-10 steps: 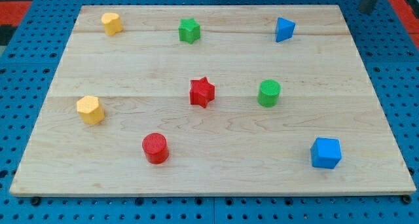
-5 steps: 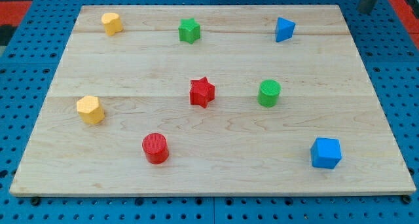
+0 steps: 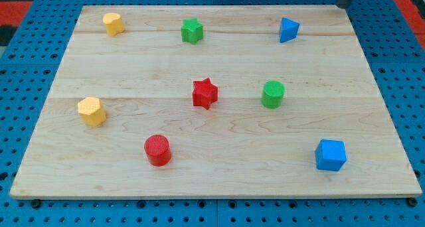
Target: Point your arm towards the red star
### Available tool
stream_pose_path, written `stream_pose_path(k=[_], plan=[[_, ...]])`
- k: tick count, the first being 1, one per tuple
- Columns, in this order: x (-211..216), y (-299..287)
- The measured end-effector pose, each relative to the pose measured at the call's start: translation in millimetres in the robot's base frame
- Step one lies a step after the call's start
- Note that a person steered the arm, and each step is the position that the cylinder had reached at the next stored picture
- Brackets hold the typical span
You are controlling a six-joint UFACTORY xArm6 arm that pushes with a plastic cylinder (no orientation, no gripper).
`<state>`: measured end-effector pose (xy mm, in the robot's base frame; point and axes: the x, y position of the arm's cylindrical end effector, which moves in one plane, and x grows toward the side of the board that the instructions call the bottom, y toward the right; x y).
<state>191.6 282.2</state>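
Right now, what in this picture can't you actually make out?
- My tip: the camera view's top edge cuts off the rod above it; contact with the board cannot be told.
- Blue block at the view's top: exact shape unclear, too small.
- Yellow blocks: exact shape unclear.

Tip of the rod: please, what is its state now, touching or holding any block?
My tip: at the view's top right corner, touching no block, holding nothing.

The only visible part of the robot is the lower end of a straight rod, my tip (image 3: 345, 6), at the view's top right edge. It is dark grey, cylindrical, smooth and unmarked. No cables, screws or labels can be made out.
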Motion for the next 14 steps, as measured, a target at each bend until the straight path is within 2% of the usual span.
stream_pose_path(k=[1, 3, 4, 5, 8, 10, 11, 12, 14], plan=[[0.7, -0.3], [49.7, 2.3], [93.8, -14.4], [125.0, -54.6], [130.2, -70.9], [144.3, -177.9], [171.8, -247.4], [176.9, -237.0], [236.8, -244.3]])
